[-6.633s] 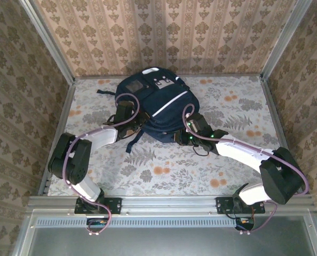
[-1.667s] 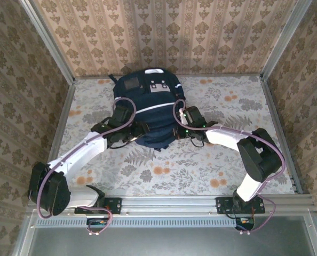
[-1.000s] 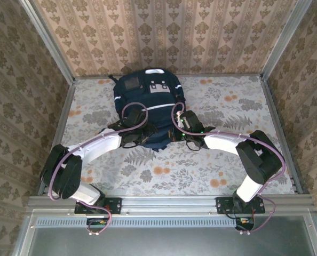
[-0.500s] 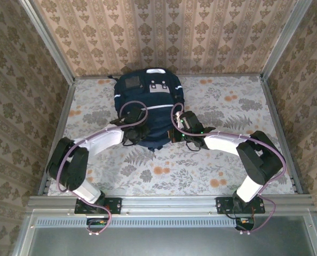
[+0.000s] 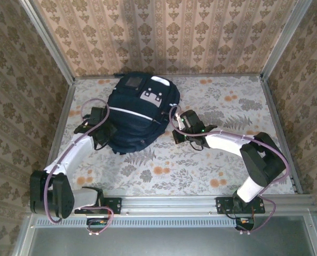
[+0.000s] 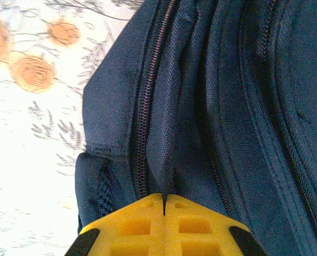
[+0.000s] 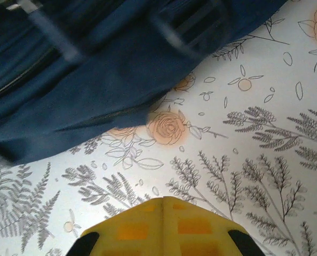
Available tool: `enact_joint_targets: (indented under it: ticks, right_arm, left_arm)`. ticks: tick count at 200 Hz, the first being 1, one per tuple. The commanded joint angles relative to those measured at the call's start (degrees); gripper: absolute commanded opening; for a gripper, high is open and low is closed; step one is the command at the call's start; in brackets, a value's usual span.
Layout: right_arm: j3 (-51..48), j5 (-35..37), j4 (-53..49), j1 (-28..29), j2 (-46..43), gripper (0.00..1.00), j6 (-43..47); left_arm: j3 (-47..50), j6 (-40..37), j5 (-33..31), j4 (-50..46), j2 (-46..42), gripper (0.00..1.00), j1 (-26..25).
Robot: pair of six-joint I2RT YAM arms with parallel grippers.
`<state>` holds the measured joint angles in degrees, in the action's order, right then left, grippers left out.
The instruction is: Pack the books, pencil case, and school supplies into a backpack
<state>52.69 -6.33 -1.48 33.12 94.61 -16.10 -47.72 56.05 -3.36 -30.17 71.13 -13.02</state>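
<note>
The navy backpack (image 5: 140, 114) lies tilted on the table, its grey-white patches toward the back wall. At its left side my left gripper (image 5: 105, 131) is shut on a fold of its fabric; in the left wrist view the yellow fingers (image 6: 196, 226) pinch that fold beside a closed zipper (image 6: 148, 96). My right gripper (image 5: 177, 131) is shut with nothing in it, just off the backpack's right edge; in the right wrist view it (image 7: 165, 198) hovers over the cloth with the backpack (image 7: 94, 80) blurred ahead. The books, pencil case and school supplies are out of view.
A floral cloth covers the table (image 5: 228, 160). Patterned walls with metal posts (image 5: 276, 32) close in the left, back and right sides. A metal rail (image 5: 169, 202) with both arm bases runs along the near edge.
The left gripper has closed on the backpack's fabric and swung left, turning the backpack leftward with it. The right gripper has stayed shut near the same spot, now clear of the backpack.
</note>
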Motion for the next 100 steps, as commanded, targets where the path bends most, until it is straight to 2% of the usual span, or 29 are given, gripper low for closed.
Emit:
enact_joint_targets:
  ticks: [1, 18, 33, 45, 57, 69, 100]
  right_arm:
    - [4.2, -3.0, -1.9, 0.0, 2.7, 0.00, 2.3]
    - [2.7, -7.3, 3.1, 2.6, 2.5, 0.00, 1.5]
    - [0.3, -7.1, 9.0, 6.0, 2.5, 0.00, 1.8]
    - [-1.4, -7.2, 14.2, 8.2, 3.4, 0.17, 1.0]
    - [-4.2, -9.3, 23.1, 9.6, 5.0, 0.19, -0.1]
    - [-6.8, -8.8, 31.2, 11.5, 6.4, 0.25, 0.1]
    - [-6.2, -9.4, 37.4, 13.3, 11.1, 0.35, 0.0]
  left_arm:
    - [0.2, -3.7, 2.8, -1.9, -0.2, 0.00, 0.7]
    - [0.2, -3.2, 5.3, -0.8, 0.3, 0.00, 0.1]
    - [0.9, -2.6, 7.2, 0.7, 0.1, 0.00, -0.3]
    - [1.2, -1.9, 7.9, 0.9, -0.2, 0.00, -0.5]
    - [1.5, -1.7, 8.5, 1.3, -0.5, 0.00, -0.5]
    - [1.7, -1.5, 8.7, 1.3, -0.9, 0.00, -0.5]
    - [1.6, -1.3, 8.9, 1.0, -1.6, 0.00, -0.4]
